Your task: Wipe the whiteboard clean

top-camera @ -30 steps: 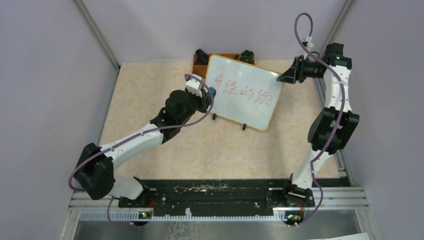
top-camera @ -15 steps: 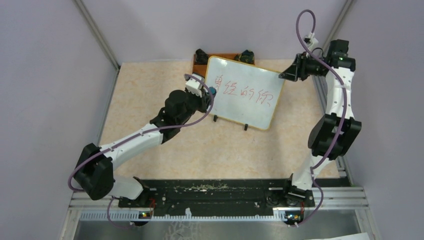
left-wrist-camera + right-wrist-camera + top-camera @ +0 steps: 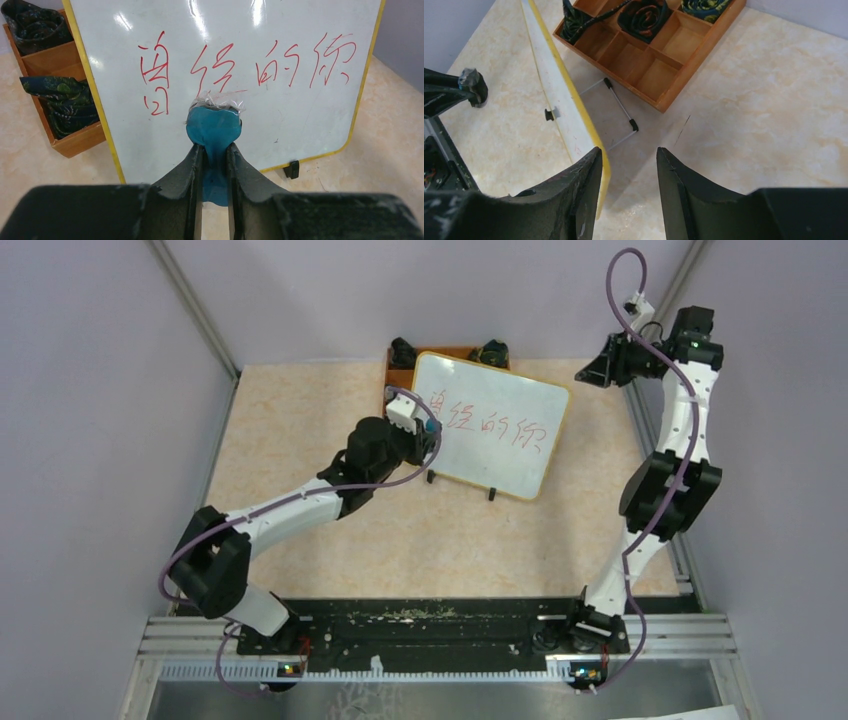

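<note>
Whiteboard (image 3: 300,115) faces blue pad (image 3: 214,126) in left end effector (image 3: 215,148).

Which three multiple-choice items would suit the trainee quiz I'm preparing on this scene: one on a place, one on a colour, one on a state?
1. Where is the wooden tray relative to the whiteboard?
A) behind it
B) in front of it
C) on top of it

2. What colour is the writing on the board?
A) black
B) red
C) green

3. What is the left tool doing?
A) open, empty
B) out of view
C) shut on a blue pad

Answers:
1 A, the right wrist view shows the tray on the board's stand side.
2 B, red characters cross the board in the left wrist view.
3 C, it pinches the pad in front of the board.
</note>
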